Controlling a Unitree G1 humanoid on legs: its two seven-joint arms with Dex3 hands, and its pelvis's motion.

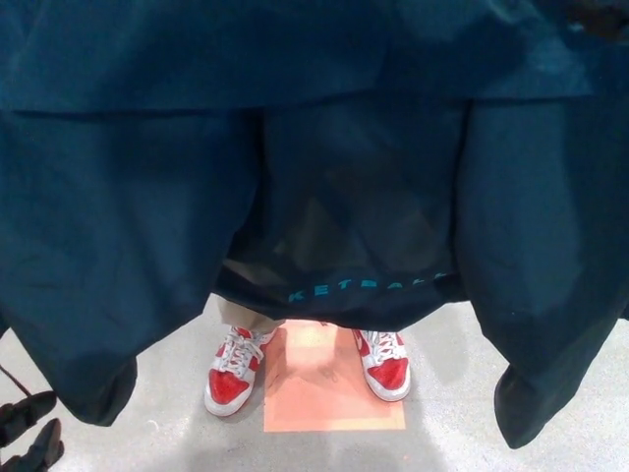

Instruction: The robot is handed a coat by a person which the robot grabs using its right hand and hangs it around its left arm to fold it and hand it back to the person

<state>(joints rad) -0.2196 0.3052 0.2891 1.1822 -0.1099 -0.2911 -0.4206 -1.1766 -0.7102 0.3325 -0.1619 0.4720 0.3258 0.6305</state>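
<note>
At the lower left corner, nearest the camera, the robot's left hand shows as two black fingers, spread apart and closed on nothing; they hang clear of the coat, just below its left edge.

One coat, dark teal, fills almost the whole view. It is spread wide and held up in front of the camera, with its upper part running off the top of the frame. Two broad panels hang down, one on each side, each ending in a rounded lower corner above the floor. Between them the middle part hangs shorter, and one line of lighter teal lettering runs along its lower hem; only part of the word reads clearly.

At the top right corner a darker patch sits against the cloth. It may be the right hand, but it is too blurred to say, and I cannot tell whether anything there grips the coat.

Beyond the coat lies the grey floor. One orange square is marked on it. Two red and white shoes stand at its upper corners, one at the picture's left and one at the right, toes pointing toward the camera. One beige trouser leg shows above the left shoe; the rest of the person is hidden behind the coat
</note>
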